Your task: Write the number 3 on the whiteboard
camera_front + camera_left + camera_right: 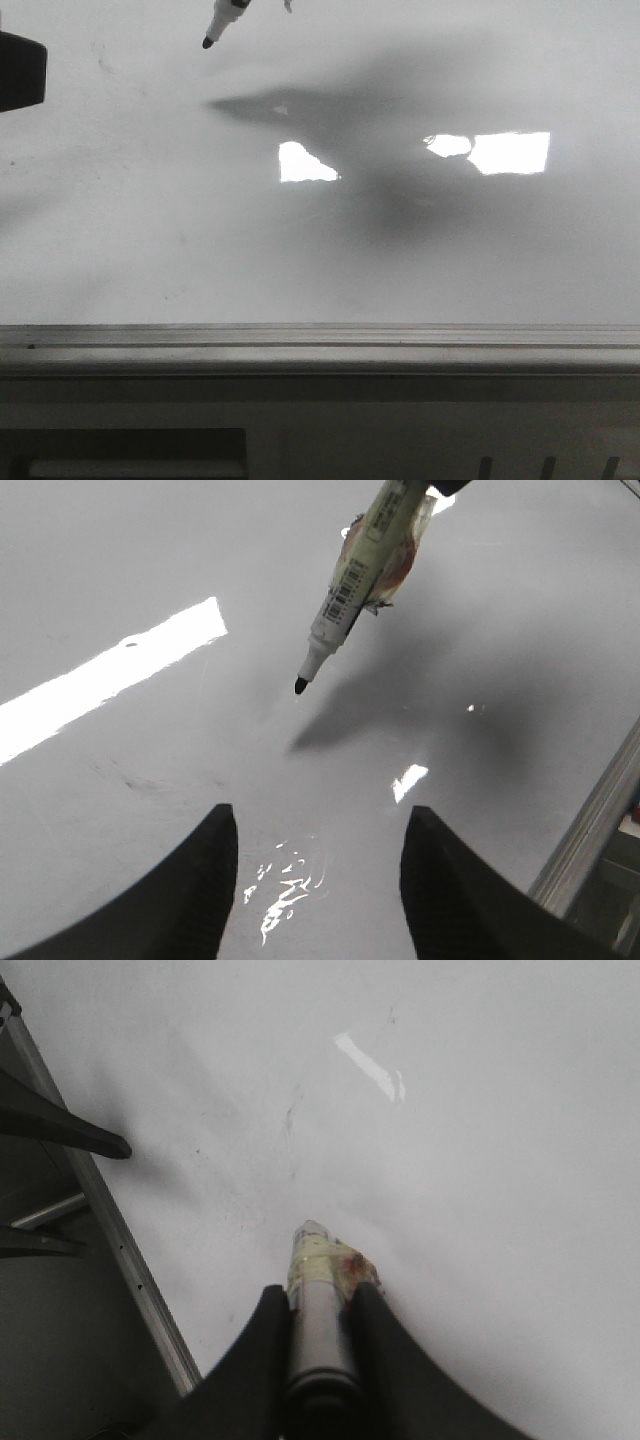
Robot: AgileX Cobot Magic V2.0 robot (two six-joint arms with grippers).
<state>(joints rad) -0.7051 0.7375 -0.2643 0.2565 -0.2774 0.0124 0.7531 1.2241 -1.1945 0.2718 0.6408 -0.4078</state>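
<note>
Front view: the whiteboard fills the picture, and its silver rail runs along 6 o'clock. A marker hangs at 12 o'clock, tip down, just above the board.

Left wrist view: the left tool is released, fingers wide apart. The marker hangs over the board.

Right wrist view: the right tool is clenched on the marker. No 3 shows on the board.

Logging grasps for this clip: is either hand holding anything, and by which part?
The right hand grips the marker around its barrel, tip pointing at the whiteboard. The left hand is open and holds nothing.
</note>
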